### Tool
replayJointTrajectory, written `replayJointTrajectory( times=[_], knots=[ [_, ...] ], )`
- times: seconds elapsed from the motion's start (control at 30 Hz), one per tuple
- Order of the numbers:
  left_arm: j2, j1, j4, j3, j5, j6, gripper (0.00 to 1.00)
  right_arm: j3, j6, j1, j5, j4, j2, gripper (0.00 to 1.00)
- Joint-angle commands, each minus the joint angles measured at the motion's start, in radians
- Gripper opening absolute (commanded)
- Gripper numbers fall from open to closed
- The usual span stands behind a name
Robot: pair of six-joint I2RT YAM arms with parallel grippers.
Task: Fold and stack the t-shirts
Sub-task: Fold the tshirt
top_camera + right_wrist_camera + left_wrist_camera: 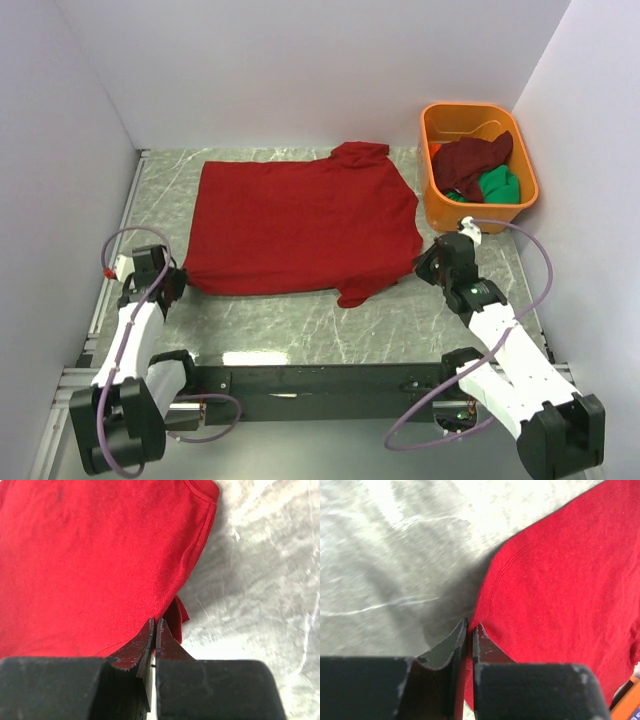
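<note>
The bright red t-shirt point(300, 225) lies spread flat across the middle of the marble table, one sleeve bunched at its far edge. My left gripper point(178, 282) is at the shirt's near-left corner. In the left wrist view its jaws point(470, 625) stand almost together, with red cloth point(560, 590) in the thin gap. My right gripper point(425, 265) is at the shirt's near-right edge. The right wrist view shows those jaws point(155, 621) shut, pinching the shoulder of the red cloth point(90, 565). The dark maroon t-shirt point(470, 160) and the green t-shirt point(497, 185) lie crumpled in the tub.
The orange plastic tub point(460, 108) stands at the back right, close to the right wall and just behind my right gripper. White walls close in the table on the left, back and right. Bare marble point(330, 325) runs between the shirt's near edge and the arm bases.
</note>
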Motion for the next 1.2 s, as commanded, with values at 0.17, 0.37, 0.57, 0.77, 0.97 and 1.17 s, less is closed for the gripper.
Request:
replayJointTrajectory(
  times=[0.17, 0.37, 0.57, 0.77, 0.97, 1.17],
  knots=[
    [-0.069, 0.004, -0.052, -0.060, -0.047, 0.023, 0.17, -0.017, -0.009, -0.007, 0.001, -0.027, -0.003, 0.00],
    [-0.007, -0.007, -0.037, -0.020, -0.062, 0.043, 0.47, 0.041, -0.026, -0.008, -0.009, -0.011, 0.083, 0.01],
    [-0.053, -0.032, -0.162, -0.032, -0.178, -0.016, 0.71, 0.043, -0.038, -0.007, 0.003, -0.023, 0.085, 0.04],
    [-0.058, -0.154, -0.276, -0.034, -0.263, -0.164, 0.76, 0.075, -0.072, -0.007, 0.027, -0.037, 0.099, 0.11],
    [0.017, -0.240, -0.434, 0.060, -0.362, -0.266, 0.74, 0.101, -0.107, -0.007, 0.023, -0.033, 0.131, 0.14],
    [0.109, -0.271, -0.480, 0.103, -0.401, -0.329, 0.57, 0.089, -0.118, -0.007, -0.011, -0.019, 0.120, 0.14]
  ],
)
